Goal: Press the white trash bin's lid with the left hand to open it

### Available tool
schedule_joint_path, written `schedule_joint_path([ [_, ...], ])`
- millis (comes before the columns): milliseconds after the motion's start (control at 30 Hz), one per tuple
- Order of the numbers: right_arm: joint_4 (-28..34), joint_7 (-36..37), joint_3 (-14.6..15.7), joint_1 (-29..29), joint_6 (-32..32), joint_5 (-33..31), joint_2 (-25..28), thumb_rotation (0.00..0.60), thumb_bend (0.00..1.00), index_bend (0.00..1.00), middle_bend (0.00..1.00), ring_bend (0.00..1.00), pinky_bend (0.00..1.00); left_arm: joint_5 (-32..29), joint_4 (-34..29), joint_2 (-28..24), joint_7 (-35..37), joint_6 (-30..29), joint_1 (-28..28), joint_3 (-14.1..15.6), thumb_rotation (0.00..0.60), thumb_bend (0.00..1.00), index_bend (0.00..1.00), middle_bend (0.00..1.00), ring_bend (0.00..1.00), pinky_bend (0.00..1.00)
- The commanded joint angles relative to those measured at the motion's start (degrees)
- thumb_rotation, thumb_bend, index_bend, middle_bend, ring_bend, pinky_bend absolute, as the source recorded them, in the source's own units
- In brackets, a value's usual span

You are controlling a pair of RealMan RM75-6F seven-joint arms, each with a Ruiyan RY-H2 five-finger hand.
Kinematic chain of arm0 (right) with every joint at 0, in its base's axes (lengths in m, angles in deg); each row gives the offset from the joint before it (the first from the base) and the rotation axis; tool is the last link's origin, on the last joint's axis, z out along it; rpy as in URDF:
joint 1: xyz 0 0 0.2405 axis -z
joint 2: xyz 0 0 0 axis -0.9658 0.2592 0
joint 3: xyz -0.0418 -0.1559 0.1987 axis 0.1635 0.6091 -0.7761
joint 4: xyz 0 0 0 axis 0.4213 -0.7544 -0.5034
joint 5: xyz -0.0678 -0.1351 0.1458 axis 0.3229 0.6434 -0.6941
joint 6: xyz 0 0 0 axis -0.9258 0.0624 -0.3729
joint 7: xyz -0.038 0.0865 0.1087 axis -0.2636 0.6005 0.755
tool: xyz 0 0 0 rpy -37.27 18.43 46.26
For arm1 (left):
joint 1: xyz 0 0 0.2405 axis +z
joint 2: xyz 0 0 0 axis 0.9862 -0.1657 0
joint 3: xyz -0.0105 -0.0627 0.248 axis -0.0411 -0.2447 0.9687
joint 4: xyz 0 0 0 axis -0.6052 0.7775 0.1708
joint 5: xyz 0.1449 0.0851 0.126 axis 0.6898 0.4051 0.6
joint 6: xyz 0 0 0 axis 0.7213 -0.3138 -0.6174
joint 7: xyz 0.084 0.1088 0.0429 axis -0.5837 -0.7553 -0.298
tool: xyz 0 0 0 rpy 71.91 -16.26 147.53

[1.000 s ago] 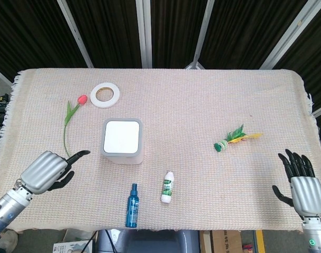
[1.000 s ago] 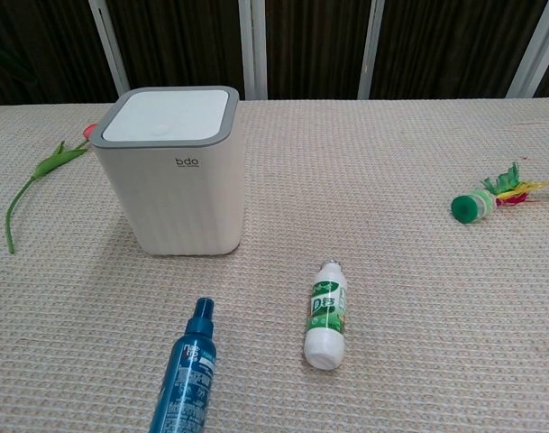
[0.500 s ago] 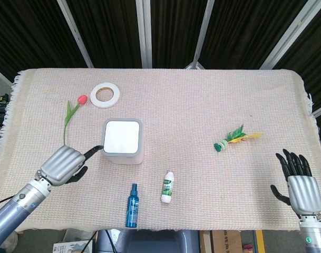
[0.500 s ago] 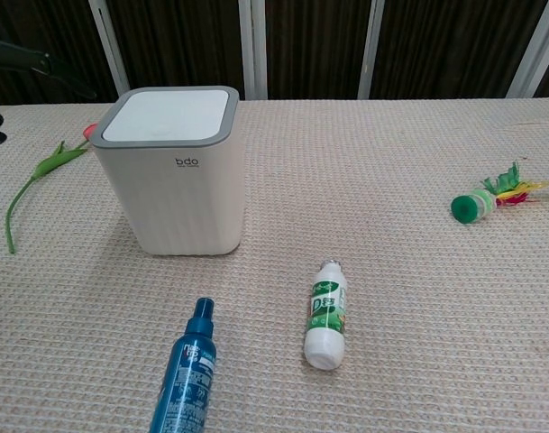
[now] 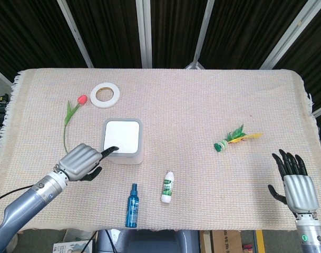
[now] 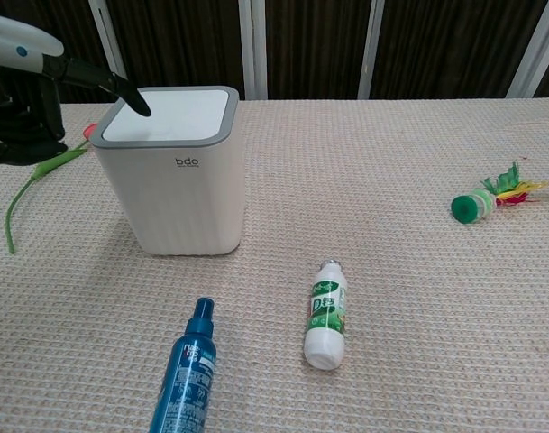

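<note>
A white bin (image 6: 179,180) with a grey rim sits on a beige woven cloth (image 5: 202,105), near a blue spray bottle (image 6: 186,370), a red tulip (image 5: 81,99) and white tape (image 5: 105,94).

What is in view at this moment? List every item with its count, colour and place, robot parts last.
trash bin: 1, white with grey rim, lid closed, left of table centre
tape roll: 1, white, far left, behind the bin
tulip: 1, red bloom on green stem, lying left of the bin
spray bottle: 1, blue, lying near the front edge
small bottle: 1, white with green label, lying right of the spray bottle
shuttlecock: 1, green and yellow, lying right of centre
table cloth: 1, beige, covering the table
left hand: 1, silver and black, one finger extended over the lid's near-left corner
right hand: 1, silver and black, fingers spread, at the front right edge
</note>
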Motion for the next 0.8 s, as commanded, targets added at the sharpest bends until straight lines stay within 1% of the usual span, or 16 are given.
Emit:
schedule_joint_path([
  [33,-0.1,0.0,0.0,0.0,0.0,0.0,0.0,0.600,0.27,0.10,0.02,0.01,0.00,-2.4,-0.2,0.2,-1.8,-0.2,-1.7,0.6,0.600,0.73,0.11,0.86,0.81,0.81],
  [300,-0.2,0.5,0.0,-0.1,-0.1,-0.1,0.1,0.600,0.27,0.10,0.02,0.01,0.00,-8.9,0.4,2.4,-5.4,-1.8,-5.6,2.5,0.600,0.73,0.10,0.86,0.81,0.81],
  [500,-0.1,0.5,0.0,-0.1,-0.1,-0.3,0.2,0.600,0.27,0.10,0.02,0.01,0.00,-12.6,0.9,4.0,-7.7,-2.2,-8.6,4.0,0.600,0.73,0.11,0.86,0.81,0.81],
  [800,0.0,0.9,0.0,-0.1,0.1,-0.1,0.3,0.600,0.27,0.10,0.02,0.01,0.00,-16.0,0.1,4.5,-10.8,-3.6,-10.9,6.9,0.600,0.73,0.12,0.86,0.82,0.81],
])
